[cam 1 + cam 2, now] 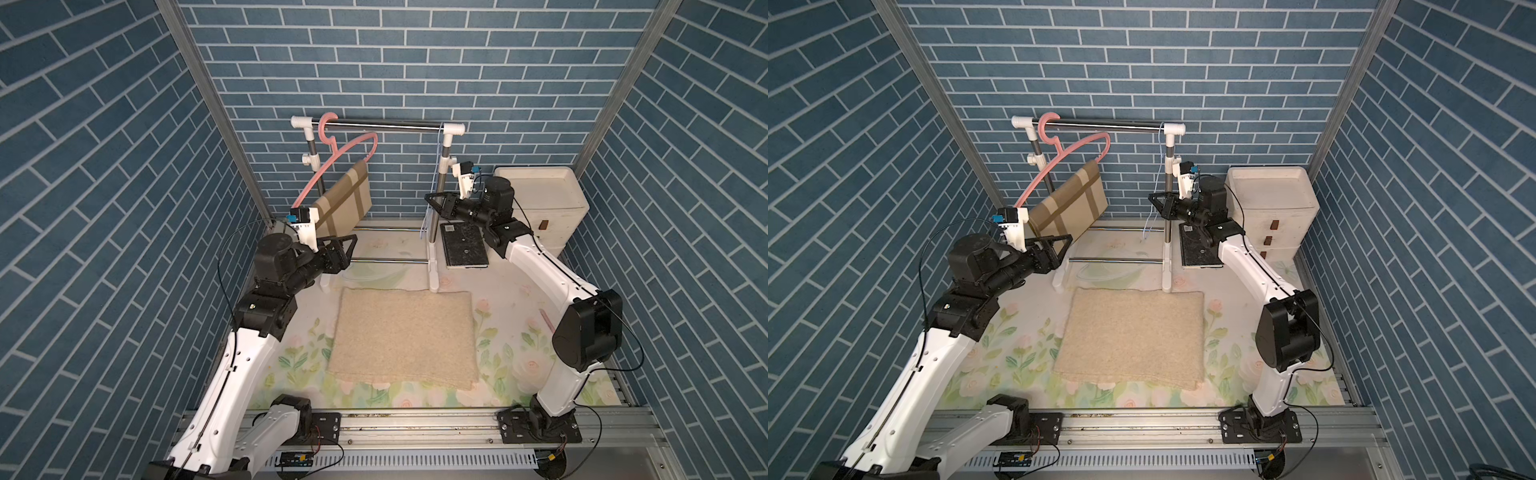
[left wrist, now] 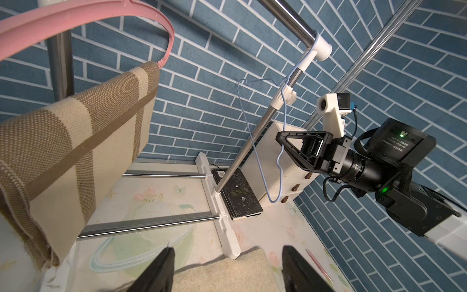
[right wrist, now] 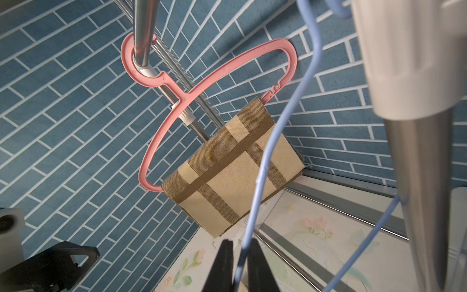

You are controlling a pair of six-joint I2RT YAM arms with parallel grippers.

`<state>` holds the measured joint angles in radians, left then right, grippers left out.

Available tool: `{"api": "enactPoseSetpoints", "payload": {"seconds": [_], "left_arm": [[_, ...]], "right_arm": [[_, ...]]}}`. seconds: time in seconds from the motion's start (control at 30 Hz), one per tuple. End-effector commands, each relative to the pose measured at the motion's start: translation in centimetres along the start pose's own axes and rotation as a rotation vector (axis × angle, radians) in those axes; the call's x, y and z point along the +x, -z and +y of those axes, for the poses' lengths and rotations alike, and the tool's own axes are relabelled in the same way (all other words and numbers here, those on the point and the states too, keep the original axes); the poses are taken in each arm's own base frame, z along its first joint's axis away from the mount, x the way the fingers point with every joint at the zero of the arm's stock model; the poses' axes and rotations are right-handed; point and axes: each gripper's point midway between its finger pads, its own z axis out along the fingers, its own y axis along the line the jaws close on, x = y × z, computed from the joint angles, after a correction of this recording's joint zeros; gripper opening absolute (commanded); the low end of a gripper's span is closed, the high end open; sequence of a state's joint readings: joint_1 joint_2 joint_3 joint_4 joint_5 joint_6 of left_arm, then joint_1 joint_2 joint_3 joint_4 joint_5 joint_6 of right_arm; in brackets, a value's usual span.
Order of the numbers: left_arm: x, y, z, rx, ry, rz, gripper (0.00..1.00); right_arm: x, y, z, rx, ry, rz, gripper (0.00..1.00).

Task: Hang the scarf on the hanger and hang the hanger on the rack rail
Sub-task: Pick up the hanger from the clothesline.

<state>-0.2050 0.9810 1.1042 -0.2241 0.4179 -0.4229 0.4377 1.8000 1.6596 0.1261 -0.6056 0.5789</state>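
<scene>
Two hands: right hand (image 3: 240, 244) pinches the blue hanger (image 3: 261, 174); left hand (image 2: 227, 252), spread, sits near the plaid scarf (image 2: 63, 156).

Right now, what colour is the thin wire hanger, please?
The wire hanger is light blue, clearest in the right wrist view.

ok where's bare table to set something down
Bare floral mat lies between the beige scarf and the left arm, in a strip between scarf and front rail, and between the two floor bars of the rack. Crowded: the back right corner, where black board, drawers, blue hanger and right end effector bunch together.
</scene>
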Motion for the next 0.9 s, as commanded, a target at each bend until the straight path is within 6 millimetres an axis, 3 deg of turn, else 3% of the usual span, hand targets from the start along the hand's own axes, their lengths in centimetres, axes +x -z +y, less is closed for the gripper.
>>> {"api": "enactPoseSetpoints", "payload": {"seconds": [0.0,0.13,0.23,0.37,0.5,0.63,0.87], "left_arm": [[-0.6,0.1,-1.0,0.031,-0.014,-0.022,0.71],[-0.7,0.3,-1.3,0.037,-0.017,-0.025,0.71],[-1.2,0.3,-1.7,0.041,-0.02,-0.034,0.7],[-2.3,0.4,-2.6,0.052,-0.026,-0.056,0.7],[-3.5,0.5,-3.5,0.062,-0.029,-0.082,0.7],[-4.6,0.2,-4.1,0.064,-0.013,-0.095,0.71],[-5.6,-2.8,-6.7,0.121,-0.009,-0.091,0.71]], "right_arm": [[-0.8,-0.5,0.9,-0.016,0.033,-0.012,0.12],[-1.4,-0.6,1.5,-0.002,0.072,-0.014,0.0],[-2.2,-0.1,2.4,0.025,0.11,-0.036,0.0],[-1.8,0.2,3.8,0.052,0.158,-0.047,0.0],[0.7,0.1,4.3,0.103,0.172,-0.03,0.0],[4.8,0.7,4.5,0.173,0.178,-0.013,0.0],[10.7,2.7,4.5,0.265,0.17,0.014,0.0]]}}
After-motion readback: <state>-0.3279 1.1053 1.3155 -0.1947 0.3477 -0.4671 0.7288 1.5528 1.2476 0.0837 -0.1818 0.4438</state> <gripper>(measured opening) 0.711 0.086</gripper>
